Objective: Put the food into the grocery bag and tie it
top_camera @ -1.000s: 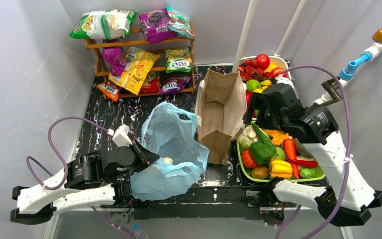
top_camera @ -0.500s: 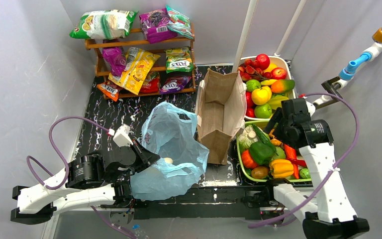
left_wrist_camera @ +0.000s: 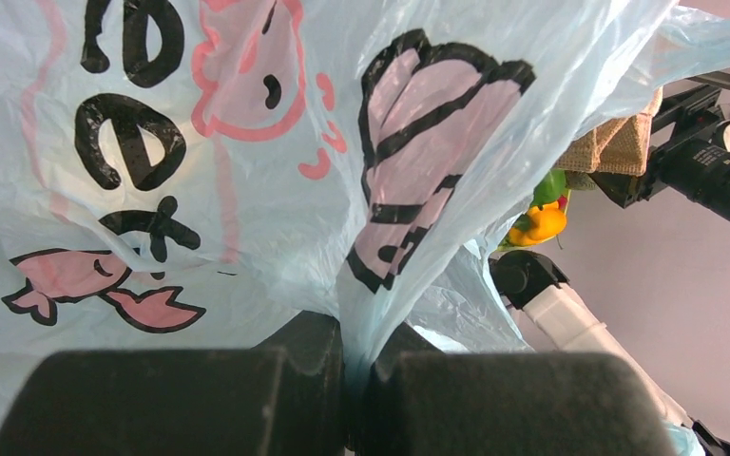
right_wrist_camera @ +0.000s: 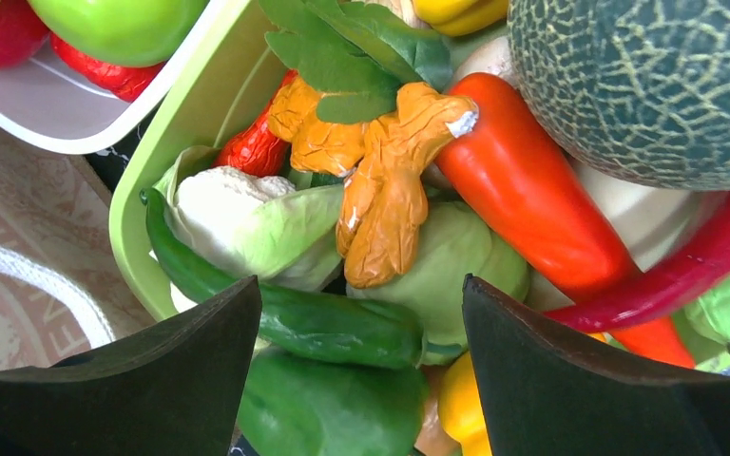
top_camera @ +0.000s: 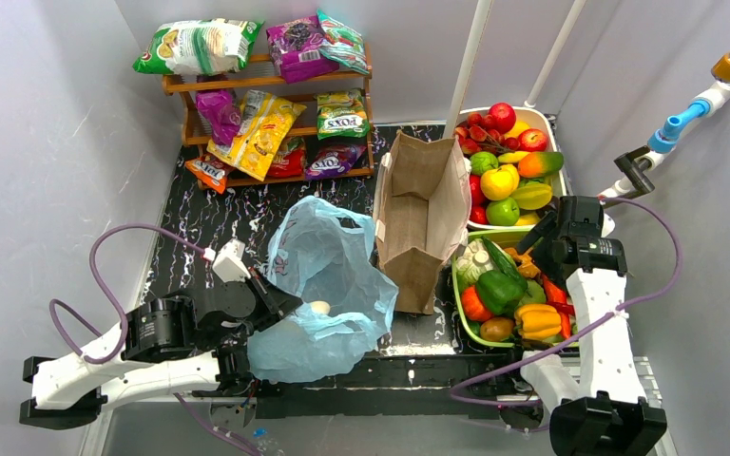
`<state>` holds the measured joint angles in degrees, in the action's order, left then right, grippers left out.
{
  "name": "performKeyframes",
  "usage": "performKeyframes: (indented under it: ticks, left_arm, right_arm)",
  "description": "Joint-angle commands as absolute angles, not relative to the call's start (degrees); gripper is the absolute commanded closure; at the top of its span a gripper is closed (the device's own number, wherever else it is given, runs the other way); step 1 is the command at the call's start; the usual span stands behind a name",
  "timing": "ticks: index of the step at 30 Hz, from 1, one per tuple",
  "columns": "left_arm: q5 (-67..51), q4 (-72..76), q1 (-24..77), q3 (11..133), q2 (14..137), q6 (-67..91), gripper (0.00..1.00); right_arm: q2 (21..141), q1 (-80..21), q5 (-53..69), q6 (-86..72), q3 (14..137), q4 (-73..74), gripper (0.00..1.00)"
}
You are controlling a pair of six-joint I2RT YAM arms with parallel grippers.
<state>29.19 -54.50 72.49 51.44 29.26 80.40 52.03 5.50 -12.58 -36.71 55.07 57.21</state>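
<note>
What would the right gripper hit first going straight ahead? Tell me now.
Likely the knobbly orange root or the dark green cucumber just below it in the green tray; the open right gripper frames both, and depth is unclear.

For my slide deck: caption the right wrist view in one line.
Open right gripper hangs over the green tray, above a knobbly orange root, a red pepper and a dark cucumber.

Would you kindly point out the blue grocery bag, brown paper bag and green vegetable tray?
blue grocery bag (top_camera: pixel 328 252), top external view, its raised back panel.
brown paper bag (top_camera: pixel 416 266), top external view, its near outer wall.
green vegetable tray (right_wrist_camera: pixel 185 109), right wrist view, its left rim wall.
</note>
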Motion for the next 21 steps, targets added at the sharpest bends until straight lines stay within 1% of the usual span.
performKeyframes:
  ticks: [1, 7, 12, 21]
  left_arm:
    - [30.8, -57.6, 72.2, 51.0, 28.0, 81.5, 1.0]
    - [30.8, -57.8, 72.2, 50.4, 27.0, 81.8, 1.0]
    - [31.0, -58.2, 72.2, 50.5, 27.2, 81.8, 1.0]
    - [31.2, -59.8, 72.2, 51.1, 27.0, 82.0, 1.0]
  right_arm:
    - [53.4, 7.3, -9.7, -35.6, 52.7, 50.1, 0.17]
    - [55.3, 9.2, -8.6, -36.6, 50.1, 47.4, 0.22]
    - [56.1, 11.3, -7.1, -38.8, 47.6, 44.5, 0.29]
    - [57.7, 12.1, -6.1, -40.2, 45.4, 41.9, 0.35]
